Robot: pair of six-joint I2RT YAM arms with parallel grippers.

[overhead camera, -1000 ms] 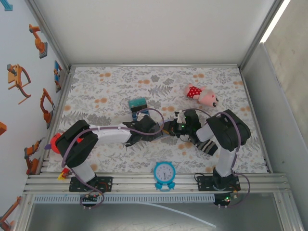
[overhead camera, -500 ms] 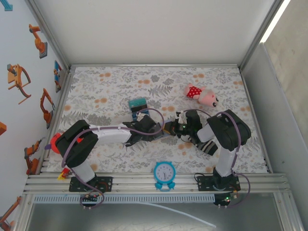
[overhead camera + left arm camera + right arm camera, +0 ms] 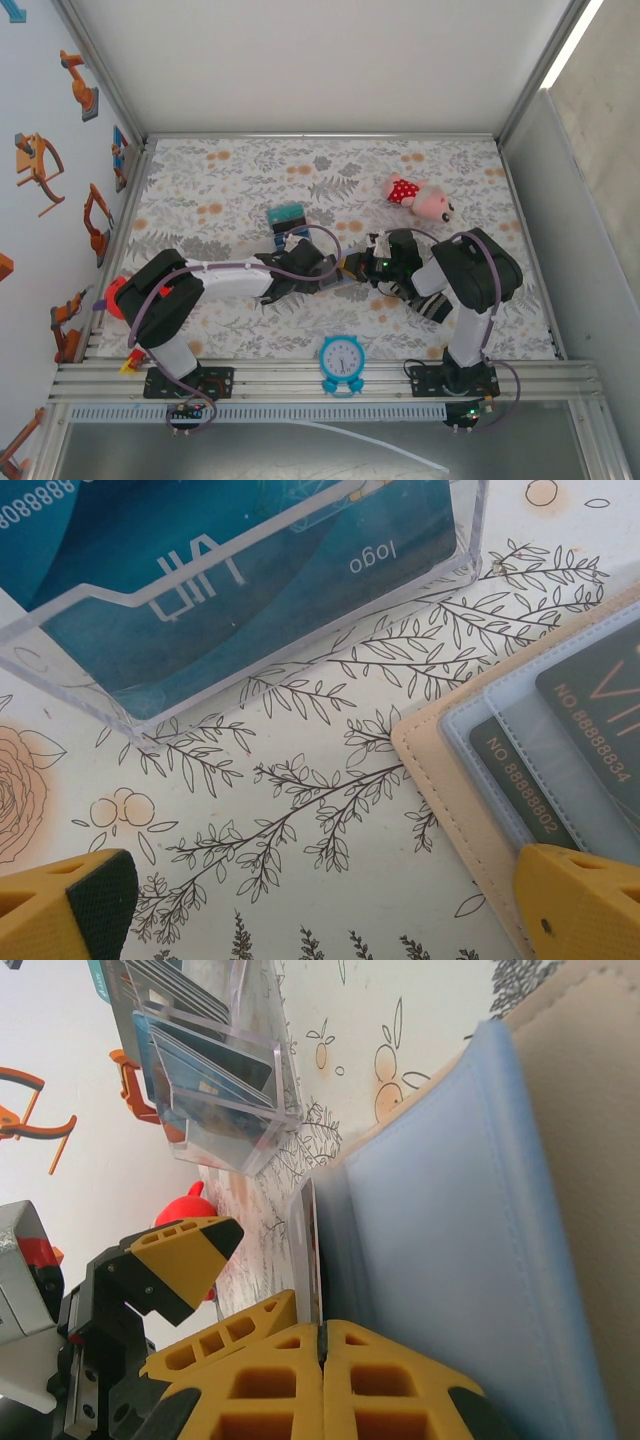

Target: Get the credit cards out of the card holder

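1. Blue plastic: a clock (image 3: 342, 358) is standing at the near edge of the table (image 3: 240, 170). A striped sock (image 3: 432, 303) is lying just beyond it under the right arm. Neither is being touched.
2. At mid-table the right gripper (image 3: 322, 1332) is now sitting fully clenched. Its yellow fingers were a shade apart a second ago and have since met.
3. Those fingers appear to be pinching the exposed edge of a credit card (image 3: 313, 1250) that is standing proud of the card holder (image 3: 450, 1260). The holder's pale blue lining is lying open beside them. In the overhead view the arms are barely shifting.
4. Judgement: the grasp is looking complete and the extraction is only beginning, as the card is still sitting in its pocket.
5. The left gripper (image 3: 320, 880) is hovering released, its fingers spread wide over the patterned cloth. One finger is overlapping the holder's tan corner, and contact cannot be told.
6. The pocketed cards (image 3: 520, 780) behind the holder's clear sleeves are reading "NO 88888802" and "NO 88888834". Partial letters "VI" are showing above the second.
7. Farther off, a clear stand (image 3: 120, 700) is holding teal cards (image 3: 250, 580). These are showing "logo" upside down and a run of eights, and the larger mark is not legible.
8. Farthest, a pink plush toy (image 3: 420, 198) is lying well apart.
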